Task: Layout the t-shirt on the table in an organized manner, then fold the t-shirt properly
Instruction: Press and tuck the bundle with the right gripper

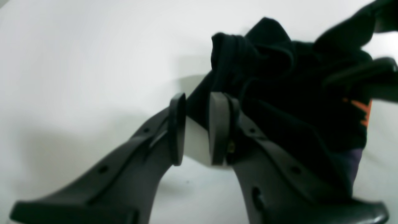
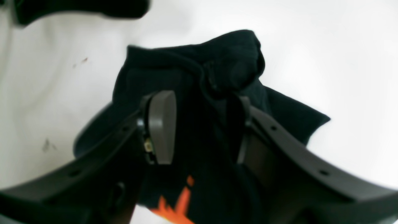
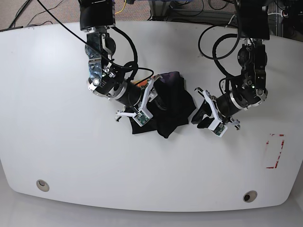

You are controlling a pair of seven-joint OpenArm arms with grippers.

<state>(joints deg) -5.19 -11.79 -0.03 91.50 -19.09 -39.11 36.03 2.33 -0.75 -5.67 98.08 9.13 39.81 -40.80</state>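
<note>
The desk [image 3: 57, 142] is lying wide and white under everything, with a red tape rectangle [image 3: 275, 151] near its right edge in the base view and two small ringed holes [image 3: 42, 185] along the near side. The t-shirt [image 3: 170, 106] is sitting near the middle of it as a crumpled black heap, not spread at all, with a strip of orange print showing at its upper left edge. So the layout step is barely begun, by my reading.

The right tool [image 2: 202, 127] is hovering above the heap with its pads standing apart and black cloth lying below them; the pads are not biting the fabric, since both are in view above it. The left tool [image 1: 197, 127] is hanging just beside the heap's other edge with a clear gap between its pads and bare desk showing through, so it is holding nothing.

The main risk, as I judge it, is the right tool catching several layers at once, so a pull is dragging the whole lump rather than opening it. A lesser risk is the left tool closing on a fold instead of a hem or sleeve, twisting the shirt further. The two tools are also working near each other and could be colliding.
</note>
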